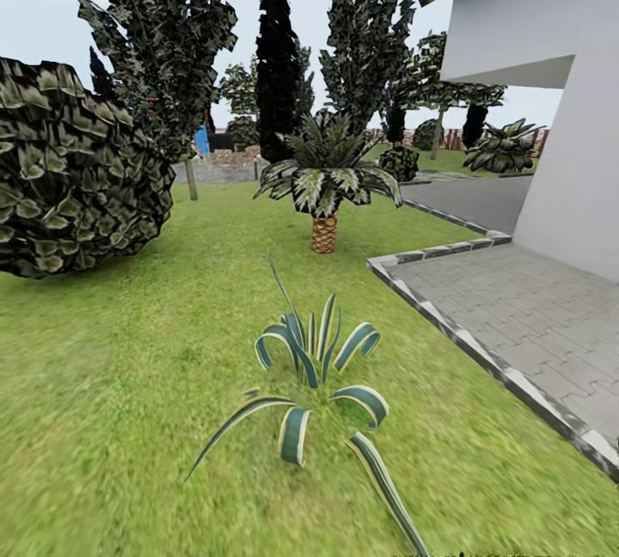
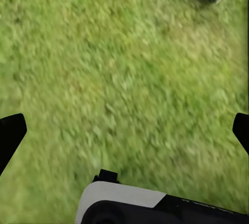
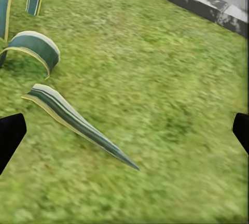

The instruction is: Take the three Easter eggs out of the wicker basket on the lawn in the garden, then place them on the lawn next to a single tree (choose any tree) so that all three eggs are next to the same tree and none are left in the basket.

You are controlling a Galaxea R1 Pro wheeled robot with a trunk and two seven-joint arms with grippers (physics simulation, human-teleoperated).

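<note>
The lawn spreads ahead of me in the head view, green with yellowish patches. No Easter eggs and no wicker basket are in sight. My left gripper hangs over bare grass, its black fingertips far apart at the picture's sides, so it is open with nothing between them. My right gripper is open too, its fingertips wide apart above the lawn beside a striped leaf. A tree with a pale trunk stands far back left.
A striped agave plant grows straight ahead. A small palm stands behind it, a big bush at left. A curbed grey paved area and a white house wall lie at right. Tall conifers line the back.
</note>
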